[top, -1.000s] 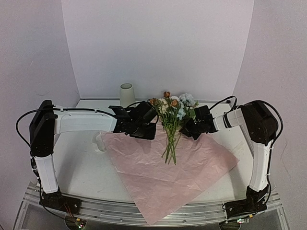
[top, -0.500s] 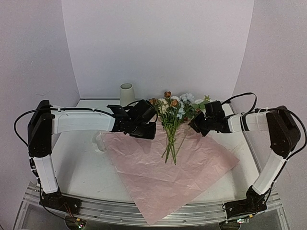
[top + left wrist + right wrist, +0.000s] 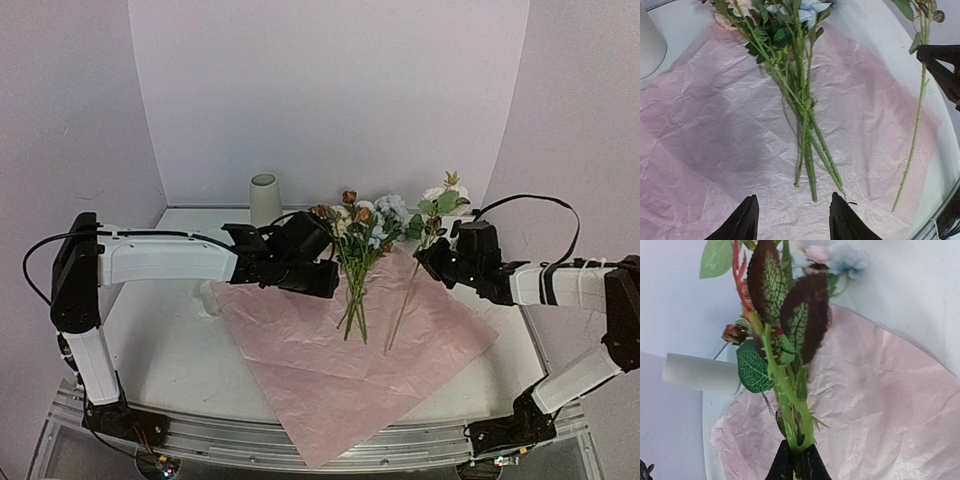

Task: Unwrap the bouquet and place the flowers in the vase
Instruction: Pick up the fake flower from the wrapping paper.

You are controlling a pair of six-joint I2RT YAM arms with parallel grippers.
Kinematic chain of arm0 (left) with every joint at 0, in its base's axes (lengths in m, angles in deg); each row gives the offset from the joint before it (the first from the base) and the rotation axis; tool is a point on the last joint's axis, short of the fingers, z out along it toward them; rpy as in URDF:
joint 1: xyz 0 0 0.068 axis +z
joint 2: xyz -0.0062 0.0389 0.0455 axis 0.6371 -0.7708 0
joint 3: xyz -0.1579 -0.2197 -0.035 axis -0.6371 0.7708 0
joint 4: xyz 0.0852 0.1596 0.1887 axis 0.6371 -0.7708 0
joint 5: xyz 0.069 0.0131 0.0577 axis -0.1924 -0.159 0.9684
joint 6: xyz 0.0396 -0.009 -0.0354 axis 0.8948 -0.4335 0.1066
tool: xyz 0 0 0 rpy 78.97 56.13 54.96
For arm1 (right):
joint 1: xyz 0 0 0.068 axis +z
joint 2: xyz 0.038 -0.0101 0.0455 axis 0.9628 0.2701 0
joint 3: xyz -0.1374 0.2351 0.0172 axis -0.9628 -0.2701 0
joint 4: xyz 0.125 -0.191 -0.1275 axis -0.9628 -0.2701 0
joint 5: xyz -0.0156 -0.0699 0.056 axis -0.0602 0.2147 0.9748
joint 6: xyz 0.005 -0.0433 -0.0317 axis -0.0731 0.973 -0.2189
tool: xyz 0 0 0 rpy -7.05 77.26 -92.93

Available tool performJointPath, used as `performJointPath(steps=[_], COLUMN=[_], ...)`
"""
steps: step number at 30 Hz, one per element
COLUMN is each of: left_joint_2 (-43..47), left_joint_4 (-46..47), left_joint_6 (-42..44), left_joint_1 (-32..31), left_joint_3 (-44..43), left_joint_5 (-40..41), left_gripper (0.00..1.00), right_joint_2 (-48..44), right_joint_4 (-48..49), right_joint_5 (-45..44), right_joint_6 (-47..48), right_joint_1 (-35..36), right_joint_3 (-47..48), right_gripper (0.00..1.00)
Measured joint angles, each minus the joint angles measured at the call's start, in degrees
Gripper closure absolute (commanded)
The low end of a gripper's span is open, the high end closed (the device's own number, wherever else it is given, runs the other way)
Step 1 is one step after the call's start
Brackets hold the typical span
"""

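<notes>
From above, the flowers (image 3: 356,240) lay in a loose bunch on the spread pink paper (image 3: 330,370), with blooms toward the back wall and stems toward the near edge. The vase (image 3: 264,198) stood upright on the white table (image 3: 165,350), behind the paper's far left corner, and the left arm crossed in front of it. The left gripper (image 3: 322,282) hung over the paper just left of the bunch. The right gripper (image 3: 428,262) was to the right of the bunch, clamped on 1 lone stem (image 3: 405,300). That stem slanted from a pale bloom held high down to the paper. A small whitish object (image 3: 207,297) lay at the paper's left edge, too unclear to name.

In the left wrist view, the 2 fingers (image 3: 746,222) stood apart with only crinkled paper between them, gripping nothing. The cut ends of the bunch lay just beyond them. The lone stem ran down the right side, clear of the bunch, and the vase's wall showed in the top left corner.

In the right wrist view, the jaws were closed tight on the lone stem's green stalk. Dark veined leaves (image 3: 805,315) hid much of what was beyond. The vase, the paper and a few blooms showed past them.
</notes>
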Motion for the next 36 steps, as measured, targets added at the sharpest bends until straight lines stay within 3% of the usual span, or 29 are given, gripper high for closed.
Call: performJointPath(steps=[10,16,24,31,36], left_joint_2=[12.8,13.8,12.5,4.5,0.6], left_joint_4=[15.9,24.3,30.2,31.3,31.2], left_joint_6=[1.7,2.5,2.5,2.5,2.4], left_joint_1=[-2.1,-3.2,-3.8,-5.9,-6.9], left_joint_3=[9.6,11.5,12.1,9.7,6.8], left_joint_5=[-6.1,-11.3,-17.3,-20.2,-21.7], left_gripper=[0.38,0.37,0.37,0.46,0.72], right_joint_2=[-8.5,-9.6,-11.5,-11.6,-11.6], right_joint_4=[15.9,23.0,27.0,31.2,32.8], right_joint_5=[11.9,19.8,23.6,24.2,24.5], right_joint_6=[12.1,13.3,11.8,7.1,5.1], right_joint_1=[0.8,1.5,2.3,3.7,5.1], right_joint_3=[-6.3,-7.3,-8.0,-8.5,-8.7], right_gripper=[1.0,0.99,0.99,0.99,0.99])
